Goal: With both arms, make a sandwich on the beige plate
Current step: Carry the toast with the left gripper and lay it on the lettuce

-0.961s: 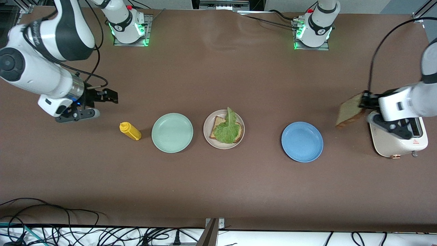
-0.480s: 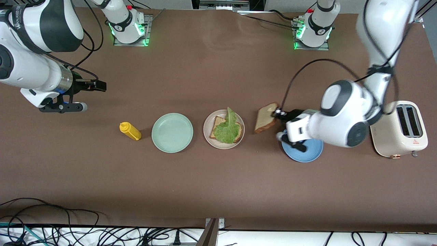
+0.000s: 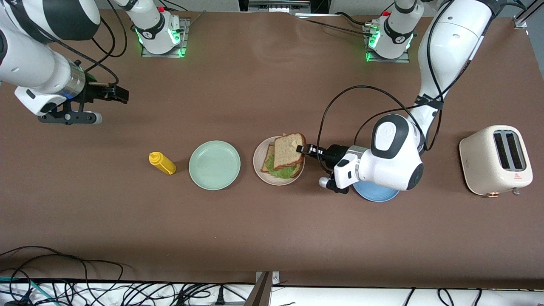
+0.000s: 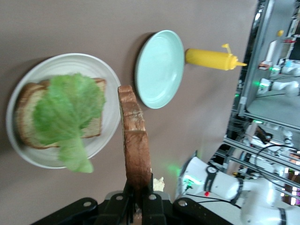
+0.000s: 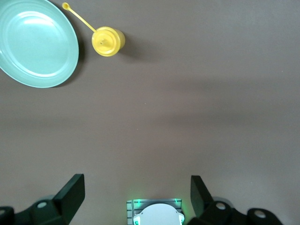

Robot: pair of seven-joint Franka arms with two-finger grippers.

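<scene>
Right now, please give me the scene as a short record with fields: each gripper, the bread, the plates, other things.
left gripper: shut on the top bread slice, over the beige plate
top bread slice: held over the lettuce, not yet released
beige plate: holds the bottom bread slice with the lettuce leaf on it
right gripper: open, holds nothing, waits over bare table toward the right arm's end
mint-green plate: between beige plate and mustard bottle
blue plate: partly hidden under the left arm
toaster: at the left arm's end
</scene>
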